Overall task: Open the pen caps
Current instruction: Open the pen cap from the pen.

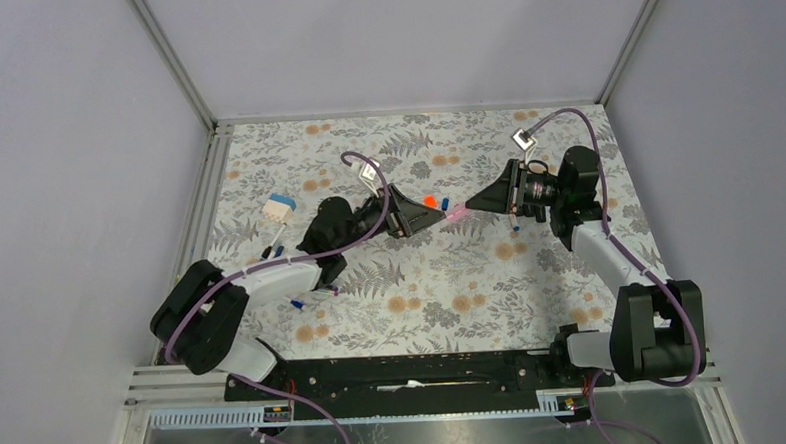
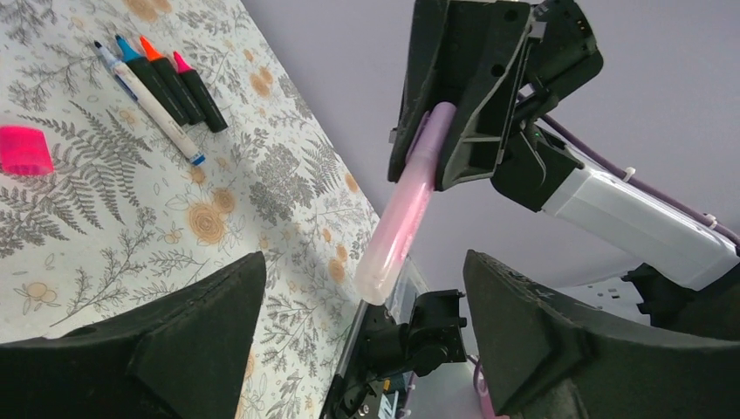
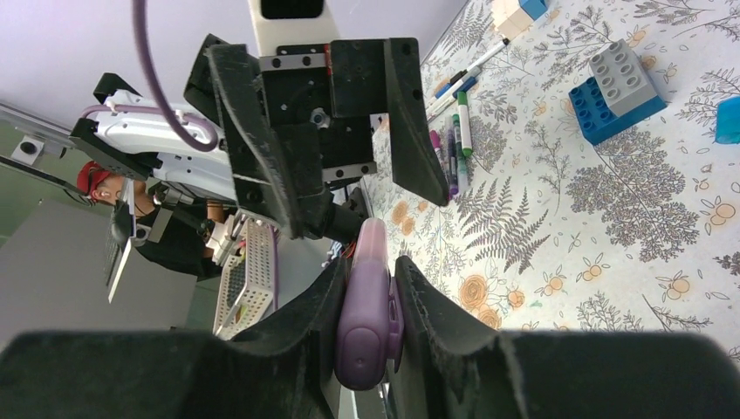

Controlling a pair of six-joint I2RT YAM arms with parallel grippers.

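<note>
A pen with a purple clipped end and a pale pink barrel [image 2: 406, 201] is held level above the table between the two arms. My right gripper [image 3: 371, 262] is shut on its purple end [image 3: 366, 314]. The pink end points into my left gripper [image 2: 364, 271], which stands open, its fingers [image 2: 201, 332] wide on both sides of the tip and not touching it. A loose pink cap [image 2: 24, 150] lies on the cloth. An orange cap [image 1: 429, 201] lies just behind the pen [image 1: 456, 215]. A blue cap [image 3: 727, 120] lies beside the orange one.
Several uncapped pens [image 2: 166, 87] lie side by side on the floral cloth. More pens [image 3: 454, 140] lie near the left arm. A blue-and-grey block [image 3: 615, 92] sits on the cloth, and a white-and-blue block [image 1: 280, 207] lies at the far left.
</note>
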